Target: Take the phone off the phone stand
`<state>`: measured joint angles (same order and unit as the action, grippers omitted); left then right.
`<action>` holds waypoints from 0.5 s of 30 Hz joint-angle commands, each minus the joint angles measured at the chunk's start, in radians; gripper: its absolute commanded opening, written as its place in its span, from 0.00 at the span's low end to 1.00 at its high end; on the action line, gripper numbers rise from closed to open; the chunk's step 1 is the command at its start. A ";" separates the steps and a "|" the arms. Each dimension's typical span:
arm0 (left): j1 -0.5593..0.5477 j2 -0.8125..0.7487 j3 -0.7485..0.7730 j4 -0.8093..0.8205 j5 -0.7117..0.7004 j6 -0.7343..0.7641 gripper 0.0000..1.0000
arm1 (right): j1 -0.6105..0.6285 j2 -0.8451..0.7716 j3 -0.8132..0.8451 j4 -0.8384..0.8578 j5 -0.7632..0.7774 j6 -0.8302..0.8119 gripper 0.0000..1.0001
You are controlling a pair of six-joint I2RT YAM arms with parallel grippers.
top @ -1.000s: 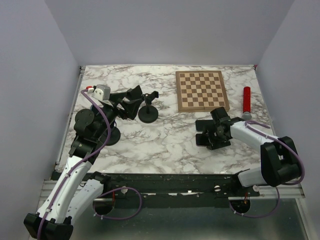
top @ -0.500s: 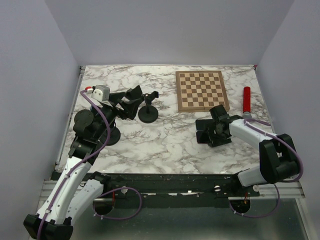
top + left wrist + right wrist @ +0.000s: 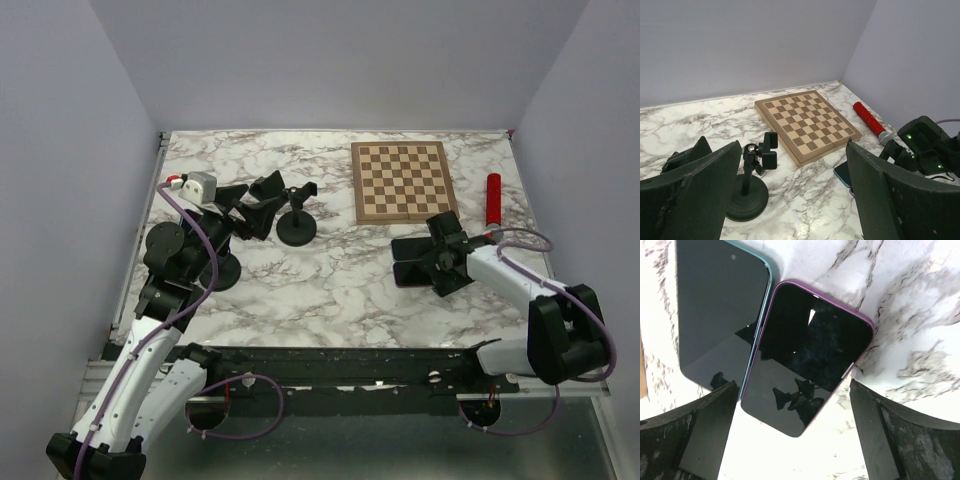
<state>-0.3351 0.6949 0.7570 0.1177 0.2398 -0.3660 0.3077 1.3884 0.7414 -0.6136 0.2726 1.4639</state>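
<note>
Glossy-screened phone (image 3: 805,360), matt phone stand (image 3: 747,200), marble-look table (image 3: 330,290), smooth wooden chessboard (image 3: 404,181).

The counter (image 3: 330,290) was white marble veined in grey and black. At one o'clock lay a chessboard (image 3: 403,180) checked in tan and dark brown, and at two o'clock a red tube (image 3: 493,198) with a silvery end. The phone stand (image 3: 297,230) was plain black. The phone (image 3: 810,360) had a glossy black screen rimmed in purple; the second phone (image 3: 715,315), at its twelve o'clock, was black rimmed in teal. The left claw (image 3: 795,192) and right claw (image 3: 792,437) were black.
</note>
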 commanded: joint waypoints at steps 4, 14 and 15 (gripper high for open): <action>-0.005 -0.041 0.017 -0.030 -0.057 0.040 0.94 | 0.010 -0.365 -0.147 0.125 0.011 -0.351 1.00; -0.013 -0.042 0.178 -0.279 -0.201 0.076 0.98 | 0.010 -0.415 0.034 0.185 -0.299 -0.885 1.00; -0.013 -0.042 0.210 -0.334 -0.203 0.062 0.99 | 0.010 -0.363 0.081 0.190 -0.357 -0.917 1.00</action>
<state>-0.3428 0.6453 0.8162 -0.0059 0.1036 -0.2832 0.3130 0.9302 0.6861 -0.5045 0.1249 0.7982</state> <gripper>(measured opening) 0.984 0.998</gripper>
